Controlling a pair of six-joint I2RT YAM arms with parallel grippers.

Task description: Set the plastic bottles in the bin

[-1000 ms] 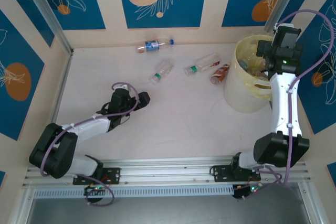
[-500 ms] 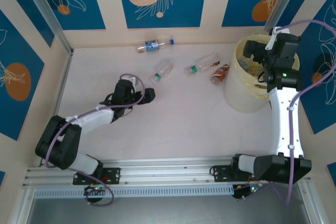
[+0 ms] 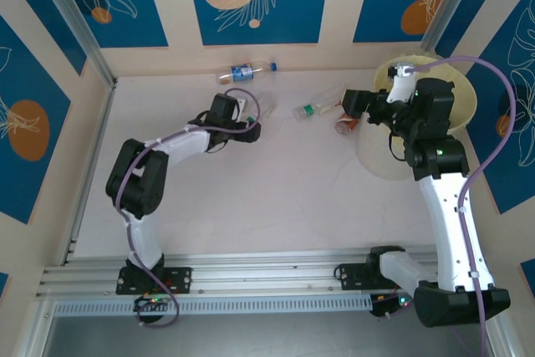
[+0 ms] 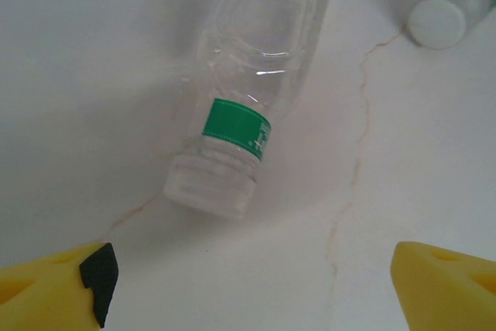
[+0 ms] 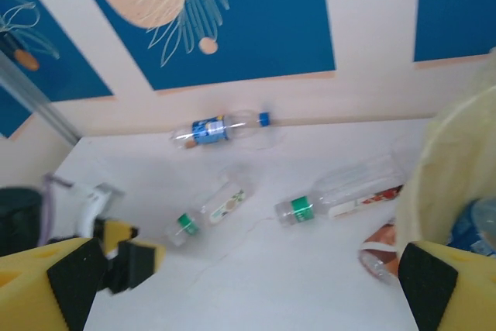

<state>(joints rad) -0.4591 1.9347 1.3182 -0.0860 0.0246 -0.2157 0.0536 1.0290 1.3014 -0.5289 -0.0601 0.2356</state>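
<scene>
The clear bottle with the green band [image 4: 236, 125] lies on its side on the white table [image 4: 93, 60], neck toward my left gripper [image 4: 248, 273]. Its fingers stand wide apart, I judge ready to close on it. Three more bottles [image 3: 242, 73] lie near. The right gripper [image 3: 358, 104], wide open and empty, hangs beside the bin [image 3: 378, 152].

white arms [image 3: 447, 206], black joints, purple cables [image 3: 506, 110], yellow claw fingers [image 4: 438, 284].

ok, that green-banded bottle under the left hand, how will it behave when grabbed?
Green-banded bottle looks clear and empty, so probably light. It lies on its side, so a nudge may roll it. Thin-looking walls could buckle when squeezed.
</scene>
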